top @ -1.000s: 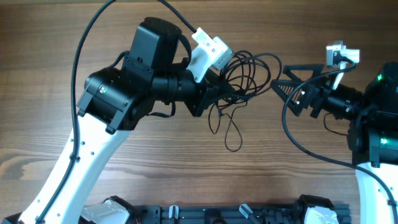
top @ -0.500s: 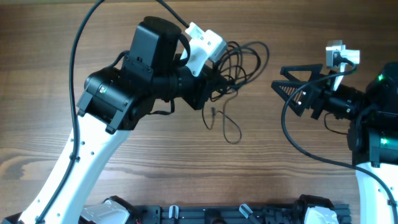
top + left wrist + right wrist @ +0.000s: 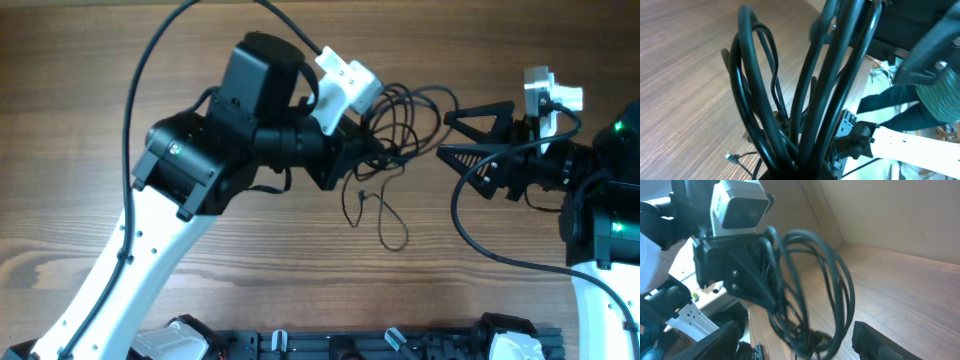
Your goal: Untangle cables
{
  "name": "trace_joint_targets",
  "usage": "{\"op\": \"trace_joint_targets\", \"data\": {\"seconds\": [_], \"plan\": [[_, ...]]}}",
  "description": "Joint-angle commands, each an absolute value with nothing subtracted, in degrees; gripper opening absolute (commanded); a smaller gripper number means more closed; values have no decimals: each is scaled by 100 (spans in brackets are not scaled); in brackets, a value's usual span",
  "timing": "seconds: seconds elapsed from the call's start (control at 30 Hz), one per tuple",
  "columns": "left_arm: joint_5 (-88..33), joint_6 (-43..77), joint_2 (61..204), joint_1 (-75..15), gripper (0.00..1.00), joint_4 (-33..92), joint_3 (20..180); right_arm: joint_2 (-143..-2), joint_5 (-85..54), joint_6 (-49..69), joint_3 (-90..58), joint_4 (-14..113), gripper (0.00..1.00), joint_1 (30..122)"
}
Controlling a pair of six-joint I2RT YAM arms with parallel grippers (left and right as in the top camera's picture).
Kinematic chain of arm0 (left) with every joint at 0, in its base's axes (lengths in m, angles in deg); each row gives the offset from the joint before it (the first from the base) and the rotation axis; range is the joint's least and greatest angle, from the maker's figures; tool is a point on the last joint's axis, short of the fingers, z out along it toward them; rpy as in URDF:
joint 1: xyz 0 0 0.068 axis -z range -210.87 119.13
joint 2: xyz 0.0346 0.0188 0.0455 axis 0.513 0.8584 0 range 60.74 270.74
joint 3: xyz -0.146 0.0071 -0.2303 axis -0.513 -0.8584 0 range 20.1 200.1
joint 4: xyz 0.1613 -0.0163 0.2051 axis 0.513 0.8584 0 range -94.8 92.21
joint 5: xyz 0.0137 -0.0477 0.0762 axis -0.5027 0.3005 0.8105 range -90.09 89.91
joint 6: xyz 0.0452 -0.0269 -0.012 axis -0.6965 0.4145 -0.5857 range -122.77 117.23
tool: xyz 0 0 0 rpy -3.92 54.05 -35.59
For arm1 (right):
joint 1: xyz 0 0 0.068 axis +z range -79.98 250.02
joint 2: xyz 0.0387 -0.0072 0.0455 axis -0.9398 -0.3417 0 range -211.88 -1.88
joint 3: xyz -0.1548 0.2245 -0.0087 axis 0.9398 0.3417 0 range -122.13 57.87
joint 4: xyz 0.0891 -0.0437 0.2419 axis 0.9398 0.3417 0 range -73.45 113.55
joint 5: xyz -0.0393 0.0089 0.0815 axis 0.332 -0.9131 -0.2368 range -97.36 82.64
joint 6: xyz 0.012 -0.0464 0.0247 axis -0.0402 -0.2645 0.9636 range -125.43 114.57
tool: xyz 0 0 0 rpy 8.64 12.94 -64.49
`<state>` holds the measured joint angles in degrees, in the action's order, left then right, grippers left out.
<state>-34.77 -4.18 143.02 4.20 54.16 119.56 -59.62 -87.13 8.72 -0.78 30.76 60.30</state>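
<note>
The left pincer is closed tight on the bundle of cables and holds it above the table, with the loops fanning out to the right. The right pincer stands open and empty just beside the rightmost loop, pointing left at it. It is at about the same height as the left one.

A brown table with plain wood grain fills the background.

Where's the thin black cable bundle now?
The thin black cables sit top centre in the overhead view, clamped in the left claw, loops beside the open right claw.
</note>
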Motion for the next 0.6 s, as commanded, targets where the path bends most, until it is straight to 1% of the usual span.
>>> {"op": "trace_joint_targets", "data": {"seconds": [0.0,0.1,0.2,0.27,0.37,0.57], "plan": [[-3654,-552,14359,503,4,5371,12028,-5905,-8916,660,-168,3050,74,6004],[-3625,-552,14370,501,4,5320,12028,-5905,-8912,662,-168,3055,72,6004],[-3123,-361,14370,490,4,5296,12028,-5905,-8912,673,-168,3057,72,6004],[-2318,380,14368,486,4,5204,12028,-5905,-8914,680,-168,3079,71,6004],[-1796,874,14370,486,4,5113,12028,-5905,-8914,721,-168,3079,71,6004],[-1842,911,14370,488,4,5049,12028,-5905,-8914,811,-168,3072,72,6004]]}}
